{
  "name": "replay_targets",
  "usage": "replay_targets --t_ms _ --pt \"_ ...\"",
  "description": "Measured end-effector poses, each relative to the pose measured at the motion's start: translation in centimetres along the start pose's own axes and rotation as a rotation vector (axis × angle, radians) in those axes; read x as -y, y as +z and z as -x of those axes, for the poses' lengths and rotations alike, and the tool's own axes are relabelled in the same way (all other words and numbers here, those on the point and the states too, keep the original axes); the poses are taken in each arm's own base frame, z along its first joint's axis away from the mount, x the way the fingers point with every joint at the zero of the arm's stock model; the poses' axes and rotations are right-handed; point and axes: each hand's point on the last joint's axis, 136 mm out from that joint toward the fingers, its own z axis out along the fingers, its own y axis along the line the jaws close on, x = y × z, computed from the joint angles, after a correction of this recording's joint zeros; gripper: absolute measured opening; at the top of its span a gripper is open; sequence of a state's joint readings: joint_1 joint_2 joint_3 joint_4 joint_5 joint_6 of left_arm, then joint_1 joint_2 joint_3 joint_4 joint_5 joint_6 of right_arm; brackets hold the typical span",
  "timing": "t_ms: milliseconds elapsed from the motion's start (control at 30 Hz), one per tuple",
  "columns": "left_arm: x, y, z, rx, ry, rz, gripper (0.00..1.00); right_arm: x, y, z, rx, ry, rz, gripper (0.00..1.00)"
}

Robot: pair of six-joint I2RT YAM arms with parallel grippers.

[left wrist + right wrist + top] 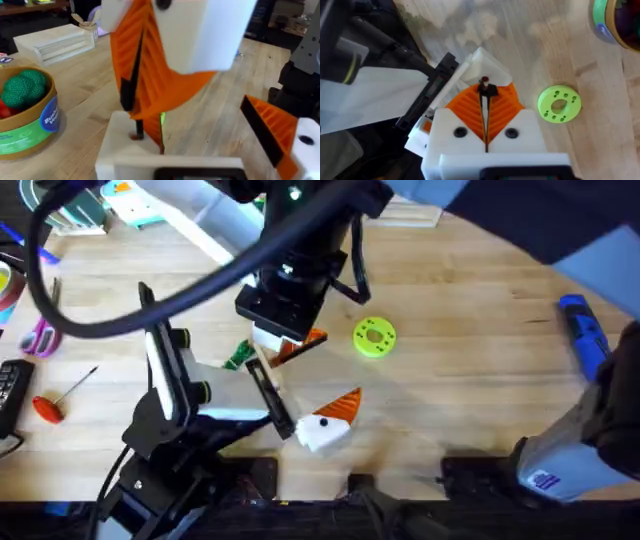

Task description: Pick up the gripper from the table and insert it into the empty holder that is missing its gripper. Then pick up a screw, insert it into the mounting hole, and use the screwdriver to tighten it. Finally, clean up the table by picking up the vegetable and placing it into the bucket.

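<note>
Pinching a small dark screw [484, 87] between their tips, the orange ribbed fingers of the right gripper [485, 102] are pressed together and point down at the middle of the overhead view. The screw's lower end meets the white holder [120, 147], which is one finger mount of the left gripper [190, 120]. Across a wide gap stands that gripper's other finger [272, 131], which is orange on a white base, so the left fingers are spread with nothing held between them. Whether the loose orange gripper piece already sits in the holder cannot be told. The vegetable [237, 357] lies on the wooden table [470, 400] just left of the right gripper in the overhead view, and a lime-green disc [374, 337] lies just right of it. The blue screwdriver [583, 332] lies well apart at the right edge. At the left of the left wrist view the bucket [35, 131] stands upright with green knobbly toys inside. A thin red-handled tool [52, 404] lies at the far left of the overhead view.
</note>
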State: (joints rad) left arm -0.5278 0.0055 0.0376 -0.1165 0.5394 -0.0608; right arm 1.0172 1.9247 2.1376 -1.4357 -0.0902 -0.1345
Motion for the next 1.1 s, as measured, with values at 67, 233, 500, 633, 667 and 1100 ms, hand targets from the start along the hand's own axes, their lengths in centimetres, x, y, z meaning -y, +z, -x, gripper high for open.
replay_targets --t_ms 67,233,500,633,667,1100 --pt "0.0 0.0 0.0 0.000 0.000 0.000 0.993 0.0 0.0 0.1 0.003 0.000 -0.001 0.008" --pt "0.0 0.0 0.0 0.000 0.000 0.000 0.994 0.1 0.0 0.3 0.014 -0.002 -0.003 0.008" --pt "0.0 0.0 0.0 0.000 0.000 0.000 0.994 0.1 0.0 -0.1 -0.005 0.000 -0.008 0.008" --pt "0.0 0.0 0.0 0.000 0.000 0.000 0.994 0.2 0.0 -0.1 -0.006 0.000 -0.011 0.008" --pt "0.0 0.0 0.0 0.000 0.000 0.000 0.994 0.2 0.0 -0.1 -0.005 0.000 -0.011 0.008" --pt "0.0 0.0 0.0 0.000 0.000 0.000 0.994 0.4 1.9 -0.3 -0.060 0.007 -0.007 0.008"
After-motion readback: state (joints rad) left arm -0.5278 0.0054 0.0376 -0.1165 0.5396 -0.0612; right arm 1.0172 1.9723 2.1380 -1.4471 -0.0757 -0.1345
